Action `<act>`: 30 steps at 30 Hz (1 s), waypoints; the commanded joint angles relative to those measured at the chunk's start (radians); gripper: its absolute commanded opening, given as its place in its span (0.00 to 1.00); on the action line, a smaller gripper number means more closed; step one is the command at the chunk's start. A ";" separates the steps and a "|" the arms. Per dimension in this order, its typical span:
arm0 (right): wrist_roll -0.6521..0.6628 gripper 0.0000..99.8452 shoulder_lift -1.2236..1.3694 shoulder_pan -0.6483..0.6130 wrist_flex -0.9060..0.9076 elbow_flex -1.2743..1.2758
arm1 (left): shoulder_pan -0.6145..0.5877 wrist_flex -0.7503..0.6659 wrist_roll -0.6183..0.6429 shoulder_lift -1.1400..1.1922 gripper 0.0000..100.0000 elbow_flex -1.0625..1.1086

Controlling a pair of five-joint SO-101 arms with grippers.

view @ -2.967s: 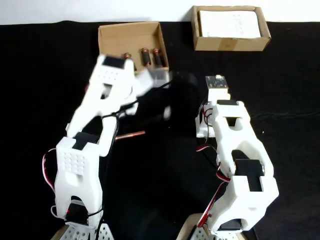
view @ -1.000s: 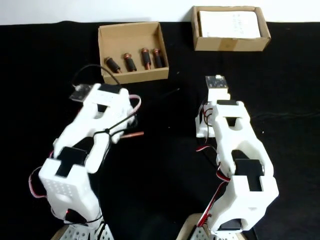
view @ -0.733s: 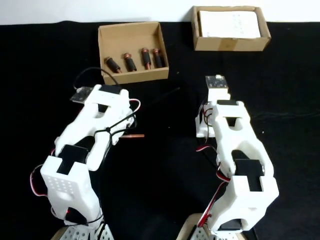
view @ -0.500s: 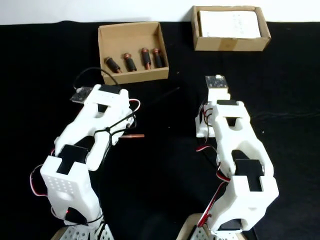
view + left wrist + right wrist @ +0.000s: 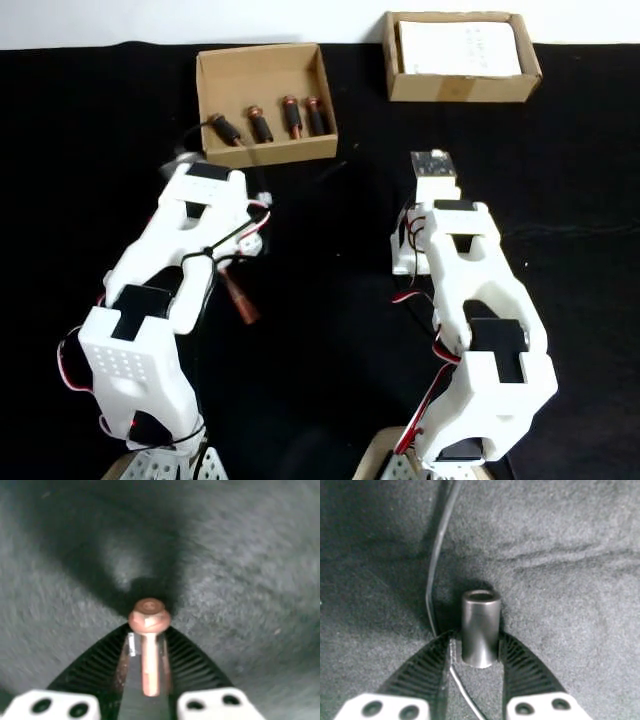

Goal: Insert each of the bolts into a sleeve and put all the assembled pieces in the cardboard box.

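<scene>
Bolt [image 5: 148, 620] clamped in my left pincer [image 5: 148, 639], head outward over the black cloth [image 5: 260, 555], and sleeve [image 5: 480, 620] gripped in my right pincer [image 5: 475, 640], open end outward, put me at the insertion step, so next I judge shank must align with bore before boxing.

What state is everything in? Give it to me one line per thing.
Bolt: clamped in the left tool, not yet in a sleeve.
Sleeve: clamped in the right tool, bore empty.
Left tool: shut on the bolt.
Right tool: shut on the sleeve.
Box: open, four assembled pieces inside.
Far box: open, paper inside.
</scene>
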 commanded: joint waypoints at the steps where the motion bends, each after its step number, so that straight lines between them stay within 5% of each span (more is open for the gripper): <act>1: -0.005 0.05 -0.015 0.010 -0.041 -0.002 | -0.015 0.002 -0.210 -0.016 0.02 -0.038; 14: -0.005 0.05 -0.015 0.010 -0.041 -0.002 | 0.022 0.003 -0.664 -0.018 0.02 -0.090; 21: -0.005 0.05 -0.015 0.010 -0.041 -0.002 | 0.039 0.009 -0.683 -0.016 0.12 -0.088; 30: -0.005 0.05 -0.015 0.010 -0.041 -0.002 | 0.041 0.002 -0.678 0.053 0.12 -0.077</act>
